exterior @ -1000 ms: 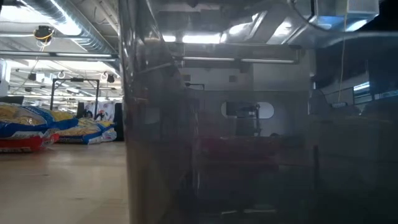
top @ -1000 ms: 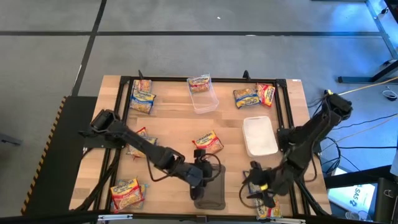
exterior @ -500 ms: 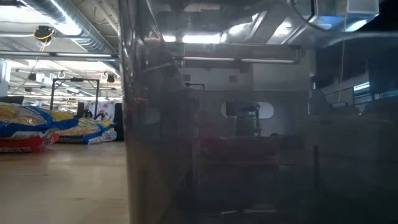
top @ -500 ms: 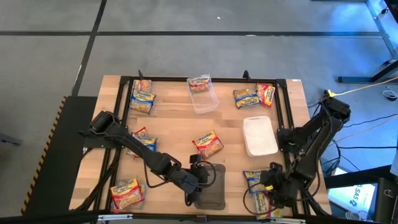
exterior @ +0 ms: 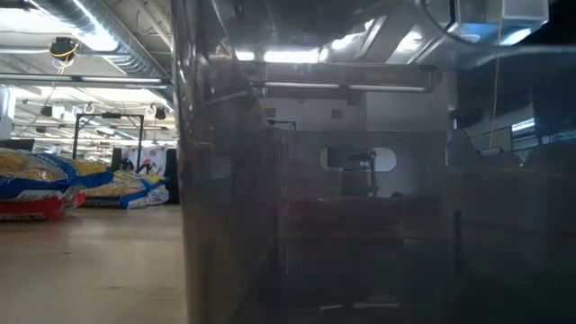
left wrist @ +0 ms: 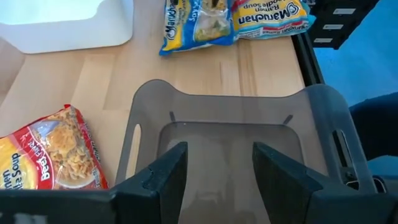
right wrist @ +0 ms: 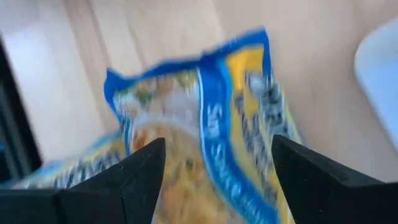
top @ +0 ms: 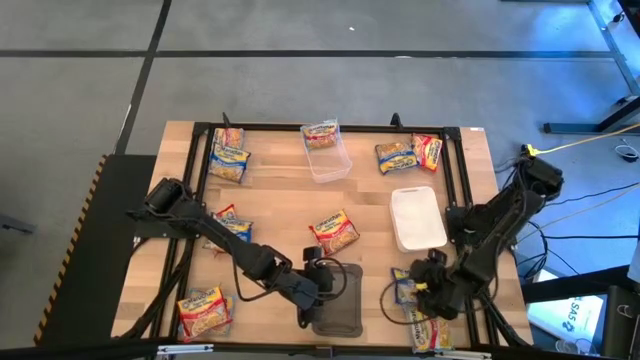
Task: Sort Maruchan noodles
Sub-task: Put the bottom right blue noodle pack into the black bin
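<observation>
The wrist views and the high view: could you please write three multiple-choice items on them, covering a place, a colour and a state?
1. Over what does the left gripper hover?
A. the white tray
B. the dark grey tray
C. the clear tub

2. What colour is the label band on the noodle packet in front of the right gripper?
A. blue
B. red
C. green

3. What state is the dark grey tray in?
A. filled with packets
B. tipped on its side
C. upright and empty

Answers:
1 B: the left wrist view shows its fingers well above that tray's floor.
2 A: a blue band crosses the yellow packet.
3 C: its bare floor shows in the left wrist view.
</observation>
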Controlling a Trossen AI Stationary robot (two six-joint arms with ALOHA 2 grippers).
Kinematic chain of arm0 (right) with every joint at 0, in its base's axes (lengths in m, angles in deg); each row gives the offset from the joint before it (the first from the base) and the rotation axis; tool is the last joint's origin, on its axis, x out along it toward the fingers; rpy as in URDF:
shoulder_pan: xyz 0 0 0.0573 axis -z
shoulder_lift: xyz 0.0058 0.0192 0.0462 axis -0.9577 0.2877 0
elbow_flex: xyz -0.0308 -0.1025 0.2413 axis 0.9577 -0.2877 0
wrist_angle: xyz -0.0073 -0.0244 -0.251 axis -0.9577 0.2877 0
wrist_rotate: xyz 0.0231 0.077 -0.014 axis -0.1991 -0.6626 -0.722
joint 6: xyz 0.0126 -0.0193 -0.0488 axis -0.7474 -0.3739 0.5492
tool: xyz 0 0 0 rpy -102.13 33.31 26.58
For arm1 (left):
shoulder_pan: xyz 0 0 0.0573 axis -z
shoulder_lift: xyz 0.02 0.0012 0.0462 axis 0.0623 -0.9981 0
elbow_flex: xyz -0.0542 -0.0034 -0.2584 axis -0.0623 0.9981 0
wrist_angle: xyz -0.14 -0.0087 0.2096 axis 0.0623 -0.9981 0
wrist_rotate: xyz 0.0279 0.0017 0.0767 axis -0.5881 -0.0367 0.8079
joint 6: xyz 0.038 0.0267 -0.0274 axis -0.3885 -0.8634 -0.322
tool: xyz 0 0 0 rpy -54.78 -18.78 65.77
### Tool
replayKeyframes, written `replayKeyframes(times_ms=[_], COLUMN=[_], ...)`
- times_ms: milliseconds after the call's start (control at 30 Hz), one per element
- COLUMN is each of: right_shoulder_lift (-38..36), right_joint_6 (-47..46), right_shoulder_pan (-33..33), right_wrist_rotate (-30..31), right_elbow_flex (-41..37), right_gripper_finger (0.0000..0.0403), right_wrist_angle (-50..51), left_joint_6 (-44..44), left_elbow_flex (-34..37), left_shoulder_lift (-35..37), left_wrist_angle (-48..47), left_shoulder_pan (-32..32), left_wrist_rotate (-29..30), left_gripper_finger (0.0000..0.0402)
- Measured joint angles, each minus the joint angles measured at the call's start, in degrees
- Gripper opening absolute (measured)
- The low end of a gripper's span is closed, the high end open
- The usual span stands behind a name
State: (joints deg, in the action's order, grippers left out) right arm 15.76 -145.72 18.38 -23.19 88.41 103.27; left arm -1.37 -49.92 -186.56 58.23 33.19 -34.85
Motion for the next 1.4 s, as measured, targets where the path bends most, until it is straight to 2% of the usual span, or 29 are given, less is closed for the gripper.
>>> replayKeyframes(times_ms=[267, 533, 700, 833, 967, 1133, 1267, 1400], right_shoulder_lift=[4.6, 6.7, 8.1, 5.9, 0.3, -3.5, -3.7, -3.6], right_joint_6=[8.5, 19.5, 26.3, 26.7, 19.2, -1.9, -19.2, -32.0], right_shoulder_pan=[8.4, 14.9, 18.1, 18.0, 12.0, 0.8, -5.6, -9.1], right_wrist_rotate=[0.1, 4.1, 4.3, 4.2, 7.6, 16.8, 18.8, 19.7], right_elbow_flex=[-1.5, -1.5, -1.6, 0.0, 1.3, 0.7, -2.4, -6.5], right_gripper_finger=[0.0269, 0.0269, 0.0269, 0.0269, 0.0269, 0.0269, 0.0269, 0.0269], right_wrist_angle=[-5.9, -16.0, -23.8, -21.8, -15.3, -5.4, -3.1, -3.7], left_joint_6=[0.0, 0.0, -0.1, 0.0, -0.1, -2.0, -3.5, -3.9], left_elbow_flex=[0.0, 0.0, 0.0, 0.0, 0.0, 0.0, -3.0, -8.0], left_shoulder_lift=[0.0, 0.0, 0.0, 0.0, 0.0, -0.2, -3.3, -8.5], left_wrist_angle=[0.0, 1.2, 3.6, 5.9, 9.5, 13.0, 13.2, 12.2], left_shoulder_pan=[-0.6, -1.0, -1.1, -1.8, -2.8, -4.7, -6.9, -8.9], left_wrist_rotate=[0.0, 0.0, 0.0, -0.1, 0.0, -0.8, -3.4, -7.1], left_gripper_finger=[0.0174, 0.0174, 0.0174, 0.0174, 0.0174, 0.0174, 0.0174, 0.0174])
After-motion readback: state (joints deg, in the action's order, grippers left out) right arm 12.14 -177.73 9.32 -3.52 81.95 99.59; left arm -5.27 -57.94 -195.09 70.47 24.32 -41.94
